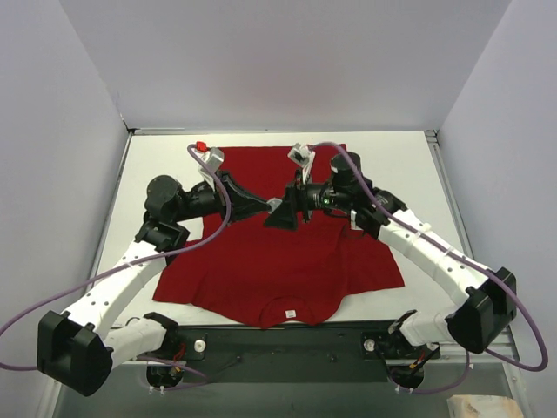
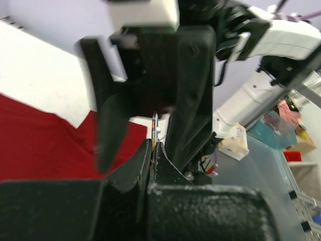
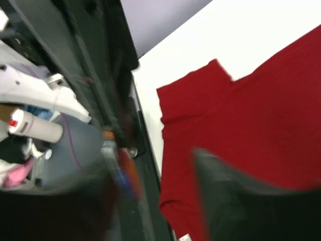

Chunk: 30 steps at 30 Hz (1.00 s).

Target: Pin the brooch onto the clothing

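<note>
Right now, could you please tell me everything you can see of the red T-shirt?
The red T-shirt is plain, short-sleeved and looks like soft fabric. It lies spread flat on the white table, collar toward the arms' bases, a small white label showing there. The left gripper and right gripper meet over its middle; they do not touch it.

Robotics laboratory cell: white table [image 1: 409, 174] boxed by plain pale walls [image 1: 287, 52], cabled left arm [image 1: 113, 287] and right arm [image 1: 435, 252] bolted at its near edge, plastic bin [image 2: 273, 131] and cardboard box [image 2: 307, 143] beyond the right arm.
</note>
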### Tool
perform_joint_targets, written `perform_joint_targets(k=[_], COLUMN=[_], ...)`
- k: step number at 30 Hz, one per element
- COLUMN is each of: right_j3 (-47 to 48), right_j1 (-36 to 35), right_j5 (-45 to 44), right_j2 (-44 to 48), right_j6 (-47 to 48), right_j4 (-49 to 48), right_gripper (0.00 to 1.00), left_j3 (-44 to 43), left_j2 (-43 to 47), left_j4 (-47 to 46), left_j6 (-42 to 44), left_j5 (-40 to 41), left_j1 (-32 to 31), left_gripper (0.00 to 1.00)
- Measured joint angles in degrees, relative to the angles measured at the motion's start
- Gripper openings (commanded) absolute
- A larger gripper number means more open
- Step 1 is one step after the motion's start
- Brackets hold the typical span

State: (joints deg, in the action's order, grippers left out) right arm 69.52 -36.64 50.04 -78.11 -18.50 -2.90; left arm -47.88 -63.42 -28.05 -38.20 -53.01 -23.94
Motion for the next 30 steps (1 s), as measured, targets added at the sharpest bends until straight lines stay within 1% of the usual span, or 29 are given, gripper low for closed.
perform_joint_targets(k=[1,4,6,11,14,18,26,30], right_j3=[-2.10,-9.51,-11.72,-12.55,-12.55,-13.55,-13.79,-13.29], right_j1=[-0.39,-1.14,-0.28,3.37,6.25,8.28,8.48,8.59], right_j5=[-0.52,-3.76,-5.49,-7.72,-7.43,-7.26,-6.05,-5.68], right_j2=[1.09,5.92,9.33,17.05,18.80,18.08,12.96,10.45], right_j6=[0.55,2.73,3.32,3.37,1.88,-0.28,-2.56,-2.86], right_j4=[-0.76,-2.08,-2.14,-5.11,-7.72,-9.88,-10.43,-10.56], right_gripper=[0.89,0.98,0.99,1.00,1.00,1.00,1.00,1.00], left_j3=[-0.35,-1.14,-1.25,-1.25,-1.25,-1.25,-1.40,-3.02], left_j2=[0.44,3.39,4.94,6.54,6.69,6.75,6.84,6.25], left_j4=[-0.09,0.83,1.66,5.70,8.83,12.31,17.81,21.05], left_j6=[0.50,2.95,4.57,8.28,10.32,12.20,14.78,15.89], left_j5=[-0.59,-1.27,-0.55,2.95,5.77,9.18,12.76,16.52], left_j1=[-0.63,-1.07,-0.81,-0.59,-0.39,-0.33,-0.33,-0.33], left_gripper=[0.00,0.00,0.00,0.00,0.00,0.00,0.00,0.00])
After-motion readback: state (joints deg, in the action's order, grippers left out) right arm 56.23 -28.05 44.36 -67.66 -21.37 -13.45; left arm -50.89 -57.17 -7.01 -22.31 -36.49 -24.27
